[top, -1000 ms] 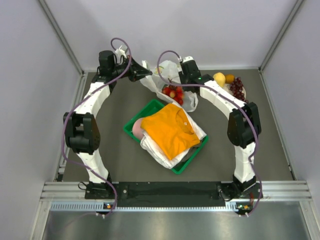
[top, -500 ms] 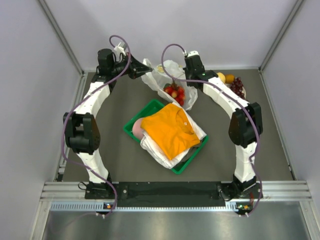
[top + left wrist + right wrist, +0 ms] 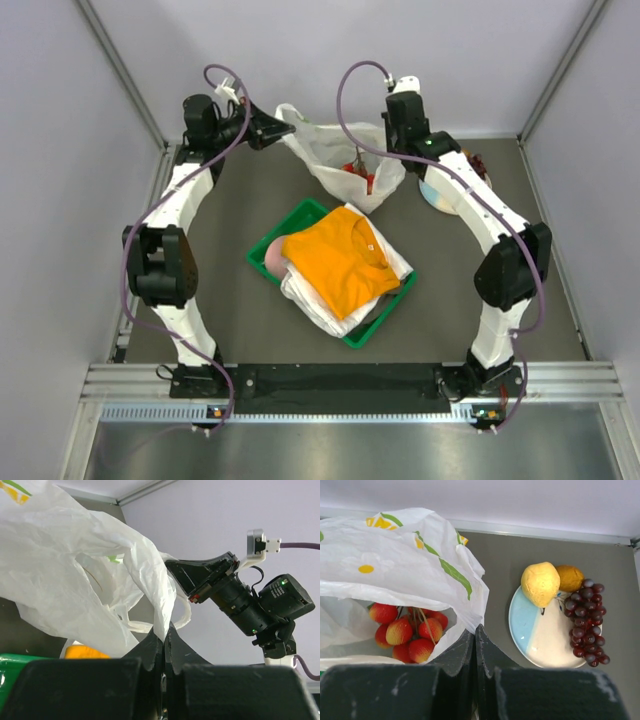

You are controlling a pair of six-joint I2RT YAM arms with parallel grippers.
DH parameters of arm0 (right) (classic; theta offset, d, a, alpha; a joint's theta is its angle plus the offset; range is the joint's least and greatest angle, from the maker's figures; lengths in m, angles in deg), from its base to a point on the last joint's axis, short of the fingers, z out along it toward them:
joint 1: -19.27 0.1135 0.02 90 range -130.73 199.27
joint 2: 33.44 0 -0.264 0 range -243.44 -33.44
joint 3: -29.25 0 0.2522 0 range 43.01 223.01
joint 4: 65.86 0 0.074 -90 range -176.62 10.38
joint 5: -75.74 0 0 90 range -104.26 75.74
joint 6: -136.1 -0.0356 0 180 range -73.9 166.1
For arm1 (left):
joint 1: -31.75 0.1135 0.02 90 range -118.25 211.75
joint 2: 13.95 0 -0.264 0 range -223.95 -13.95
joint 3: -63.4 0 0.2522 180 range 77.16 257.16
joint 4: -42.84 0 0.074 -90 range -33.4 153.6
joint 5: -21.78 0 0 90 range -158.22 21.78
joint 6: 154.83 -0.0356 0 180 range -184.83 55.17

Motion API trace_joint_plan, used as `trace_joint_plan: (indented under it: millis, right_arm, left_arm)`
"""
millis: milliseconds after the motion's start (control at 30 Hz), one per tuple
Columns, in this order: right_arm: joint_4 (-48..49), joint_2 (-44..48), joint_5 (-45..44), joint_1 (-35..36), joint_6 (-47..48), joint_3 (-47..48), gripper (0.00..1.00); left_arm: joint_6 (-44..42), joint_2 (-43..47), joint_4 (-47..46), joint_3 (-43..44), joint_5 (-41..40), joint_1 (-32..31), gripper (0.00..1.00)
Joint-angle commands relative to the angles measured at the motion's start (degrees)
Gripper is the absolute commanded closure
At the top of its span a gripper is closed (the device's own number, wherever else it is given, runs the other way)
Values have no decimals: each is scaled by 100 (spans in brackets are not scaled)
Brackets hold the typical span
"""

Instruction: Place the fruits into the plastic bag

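Plastic bag (image 3: 75,580) film is pinched between the closed fingers of the left gripper (image 3: 164,630), and the right gripper (image 3: 474,632) is likewise clamped on the opposite rim. Stretched between them, the bag hangs open over the far middle of the table (image 3: 230,220), red lychees (image 3: 410,630) inside (clustered at the bottom). Beside it, the pale plate (image 3: 535,640) carries the yellow pear (image 3: 540,582), small orange (image 3: 570,577) and purple grapes (image 3: 587,617). Nearer the arm bases, a green tray (image 3: 300,215) holds folded clothes (image 3: 335,260).

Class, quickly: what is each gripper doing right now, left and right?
left gripper: closed, pinching an edge of the plastic bag.
right gripper: closed, pinching the plastic bag too.
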Motion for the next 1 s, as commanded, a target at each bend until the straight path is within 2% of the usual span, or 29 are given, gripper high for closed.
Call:
trace_joint_plan:
  millis: [0,300,467,967]
  right_arm:
    - [6,252,-237,-55,-49,194,100]
    - [-232,156,-9,-55,-225,167,99]
    - [-267,252,141,-64,-287,316,100]
    - [-39,797,-175,-55,29,994,100]
  left_arm:
    - [163,419,-557,53,30,54,100]
    - [216,375,-470,-106,153,54,100]
    - [242,411,-444,149,100,54,100]
    - [427,499,-400,659,-49,80,100]
